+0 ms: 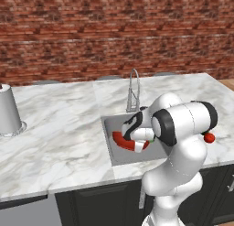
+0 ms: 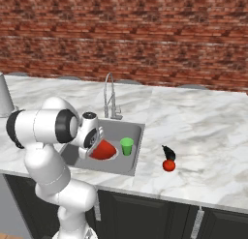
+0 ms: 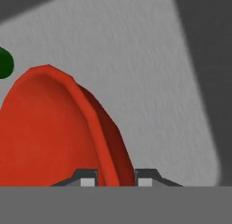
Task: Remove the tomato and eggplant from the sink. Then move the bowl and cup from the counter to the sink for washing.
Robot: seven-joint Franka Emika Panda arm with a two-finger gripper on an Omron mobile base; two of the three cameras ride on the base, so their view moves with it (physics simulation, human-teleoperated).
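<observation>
Red bowl (image 3: 50,132) sits tilted inside the sink (image 2: 133,131), its rim pinched between the two fingertips of the gripper (image 3: 116,178), jaws nearly closed on it. Green cup (image 2: 127,146) stands upright in the basin just beside the bowl. Tomato (image 2: 168,166) and eggplant (image 2: 168,153) lie touching on the counter (image 2: 203,131), right of the sink.
</observation>
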